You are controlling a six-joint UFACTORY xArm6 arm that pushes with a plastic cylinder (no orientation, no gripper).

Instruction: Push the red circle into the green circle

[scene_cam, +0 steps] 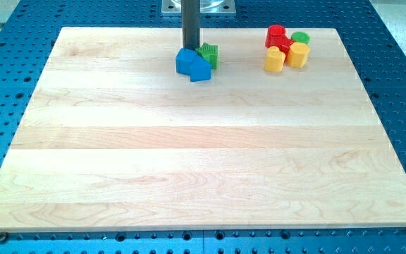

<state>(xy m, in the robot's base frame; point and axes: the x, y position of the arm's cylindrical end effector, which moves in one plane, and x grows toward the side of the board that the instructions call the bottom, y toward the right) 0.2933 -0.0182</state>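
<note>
Near the board's (203, 176) top edge, right of centre, you find the red circle (276, 34) close to the green circle (300, 37) on its right. Below the red circle sit two yellow blocks (286, 56), side by side. Well to the red circle's left, my tip (190, 48) rests at the back of the blue blocks (192, 63), with a green star (208, 54) just beside. You have a bare rod with no claw to read.
</note>
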